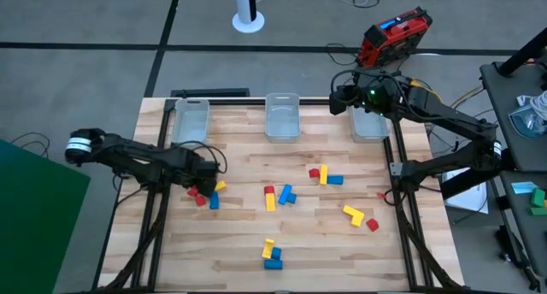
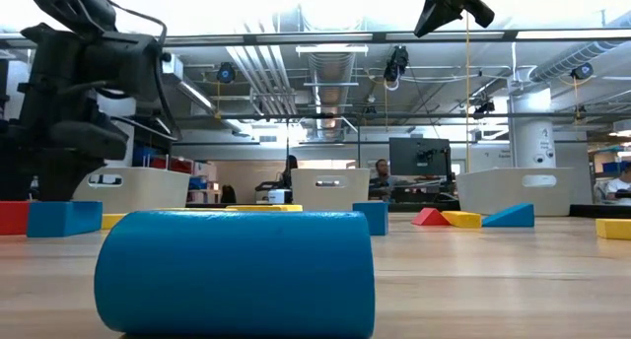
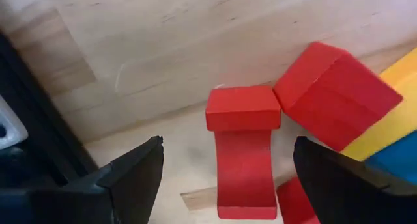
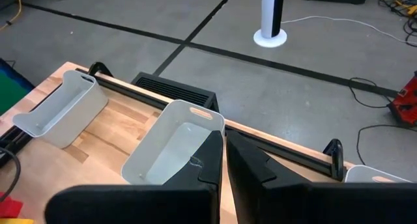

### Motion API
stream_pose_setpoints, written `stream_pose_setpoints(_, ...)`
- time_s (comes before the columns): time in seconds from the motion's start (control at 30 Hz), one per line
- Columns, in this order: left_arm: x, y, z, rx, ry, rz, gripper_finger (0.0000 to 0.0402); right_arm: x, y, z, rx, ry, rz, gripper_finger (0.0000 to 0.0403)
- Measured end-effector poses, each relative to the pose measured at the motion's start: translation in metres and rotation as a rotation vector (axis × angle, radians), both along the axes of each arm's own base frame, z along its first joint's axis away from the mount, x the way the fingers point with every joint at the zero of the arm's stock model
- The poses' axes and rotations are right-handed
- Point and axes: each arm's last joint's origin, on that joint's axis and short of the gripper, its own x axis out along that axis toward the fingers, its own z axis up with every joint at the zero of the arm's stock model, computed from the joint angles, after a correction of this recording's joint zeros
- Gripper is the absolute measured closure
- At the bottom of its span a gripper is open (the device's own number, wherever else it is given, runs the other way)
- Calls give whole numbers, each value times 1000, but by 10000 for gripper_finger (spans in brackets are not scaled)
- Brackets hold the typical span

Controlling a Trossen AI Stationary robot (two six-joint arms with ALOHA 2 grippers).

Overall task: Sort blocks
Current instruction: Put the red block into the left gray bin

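Two dark robot arms with black two-finger grippers

The left arm [image 1: 141, 157] is matt black, built of jointed segments, with a white ring near its outer end and thin black cables looping beside it. The right arm [image 1: 444, 119] is the same black build, with a small green light glowing near its wrist and cables running along it. The left gripper [image 3: 225, 178] has broad, wedge-shaped black fingers [image 3: 130, 175]. The right gripper [image 4: 225, 165] has flat black fingers with angled tips.

Red, blue, yellow blocks [image 1: 270, 196] (bins [image 1: 282, 116] clear)
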Motion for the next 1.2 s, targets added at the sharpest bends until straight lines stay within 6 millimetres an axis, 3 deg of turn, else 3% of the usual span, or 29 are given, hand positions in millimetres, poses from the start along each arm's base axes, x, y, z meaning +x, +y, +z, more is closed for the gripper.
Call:
stream_pose_setpoints(0.3, 1, 0, -8, -4, -19, -24, 103, 0, 0, 0, -7, 10, 7, 390)
stream_pose_setpoints(0.8, 0, 0, -14, -12, -80, -24, 237, 0, 0, 0, -8, 10, 7, 390)
stream_pose_setpoints(1.2, 0, 0, -11, -9, -105, -23, 305, 0, 0, 0, -8, 11, 8, 390)
